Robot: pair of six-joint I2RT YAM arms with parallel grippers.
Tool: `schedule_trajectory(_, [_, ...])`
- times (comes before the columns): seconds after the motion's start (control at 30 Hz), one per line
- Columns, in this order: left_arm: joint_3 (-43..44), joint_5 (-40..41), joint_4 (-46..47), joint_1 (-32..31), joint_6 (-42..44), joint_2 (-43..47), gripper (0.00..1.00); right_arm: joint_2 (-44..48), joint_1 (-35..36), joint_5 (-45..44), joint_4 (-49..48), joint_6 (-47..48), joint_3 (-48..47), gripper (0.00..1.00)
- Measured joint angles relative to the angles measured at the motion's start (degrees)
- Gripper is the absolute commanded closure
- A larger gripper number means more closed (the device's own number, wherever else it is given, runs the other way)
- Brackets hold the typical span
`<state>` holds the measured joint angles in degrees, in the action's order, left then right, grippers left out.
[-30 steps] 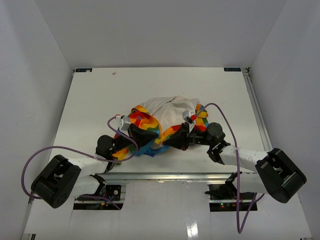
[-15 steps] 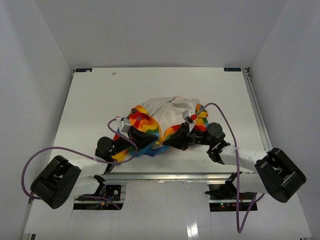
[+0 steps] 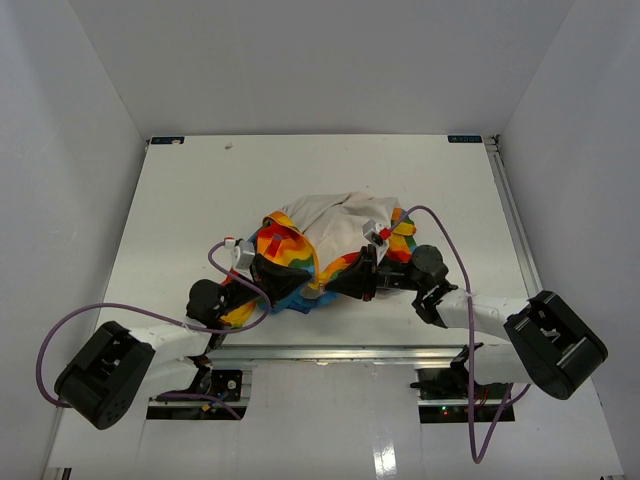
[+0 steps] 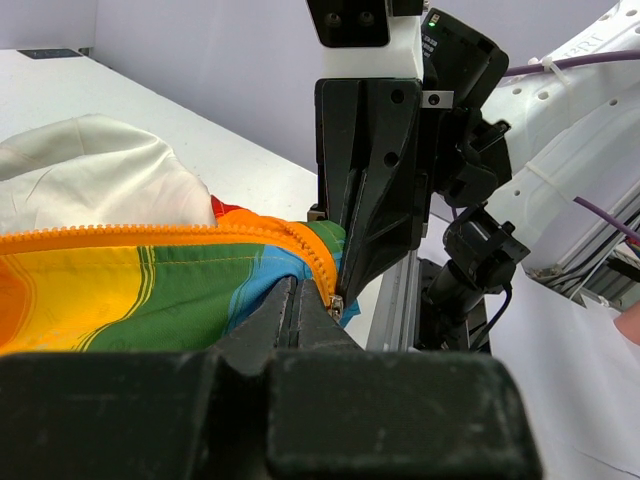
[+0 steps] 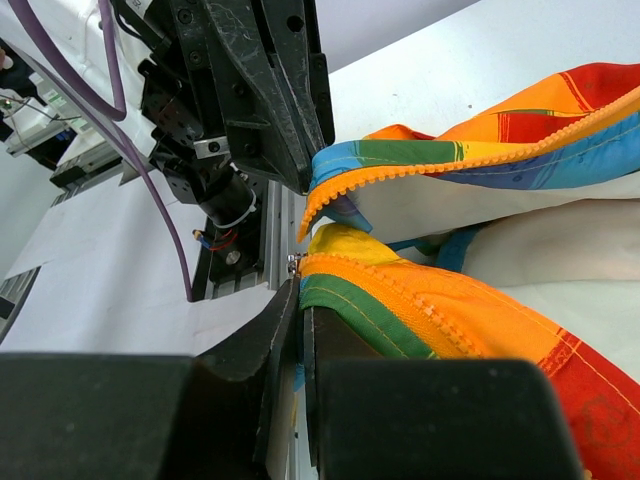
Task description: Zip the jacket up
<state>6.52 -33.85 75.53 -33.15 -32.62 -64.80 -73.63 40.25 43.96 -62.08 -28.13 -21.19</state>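
Observation:
The jacket (image 3: 335, 225) lies bunched near the table's front middle, cream lining up, rainbow edges toward me. My left gripper (image 3: 300, 283) is shut on one front edge; in the left wrist view its jaws (image 4: 296, 296) pinch the blue-green hem beside the orange zipper teeth (image 4: 180, 236), with a small metal zipper end (image 4: 337, 306) at the tip. My right gripper (image 3: 332, 286) is shut on the other front edge; in the right wrist view (image 5: 301, 305) it pinches the green and orange hem with a metal zipper piece (image 5: 296, 264) at its tip. The two grippers face each other, tips almost touching.
An aluminium rail (image 3: 330, 352) runs along the table's front edge just below both grippers. Purple cables (image 3: 440, 225) loop over each arm. White walls enclose the table on three sides. The left gripper fills the upper left of the right wrist view (image 5: 265, 90).
My left arm has shifted slightly toward the near left, its wrist lower in the top view. The right arm and the jacket have barely moved.

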Motion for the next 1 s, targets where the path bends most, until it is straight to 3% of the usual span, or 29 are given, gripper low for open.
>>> schedule_trajectory(1.0, [-0.41,1.35,0.00,-0.15,-1.33,-0.93,1.00,-2.68,0.35,1.12,-3.52,-2.22,0.00,0.92])
